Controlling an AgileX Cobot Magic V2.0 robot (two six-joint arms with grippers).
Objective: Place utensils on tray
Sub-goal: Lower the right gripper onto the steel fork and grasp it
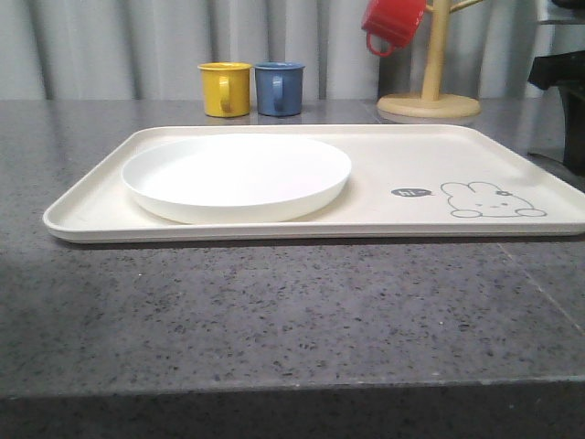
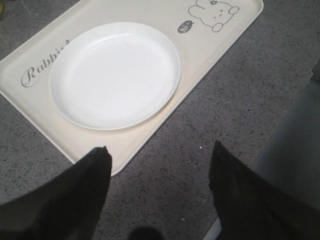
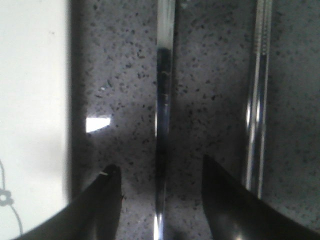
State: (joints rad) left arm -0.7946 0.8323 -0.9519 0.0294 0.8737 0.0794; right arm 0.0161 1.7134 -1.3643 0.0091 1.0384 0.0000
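Observation:
The cream tray [image 1: 384, 151] lies across the grey counter, with a rabbit drawing [image 1: 489, 199] at its right end. Two slim shiny utensils lie on the counter beside the tray's edge [image 3: 30, 100]. One utensil's handle [image 3: 164, 85] runs between the fingers of my right gripper [image 3: 160, 169], which is open and low over it. The other utensil [image 3: 257, 110] lies parallel, outside the fingers. I cannot tell which pieces they are. My left gripper [image 2: 160, 155] is open and holds nothing, above bare counter by a corner of the tray [image 2: 125, 160].
A round white plate [image 1: 237, 176] sits on the tray's left half. A yellow cup [image 1: 225, 89] and a blue cup [image 1: 279, 89] stand behind the tray, with a wooden mug tree [image 1: 430, 91] carrying a red mug [image 1: 393, 25]. A dark machine part [image 1: 571, 101] is at the far right.

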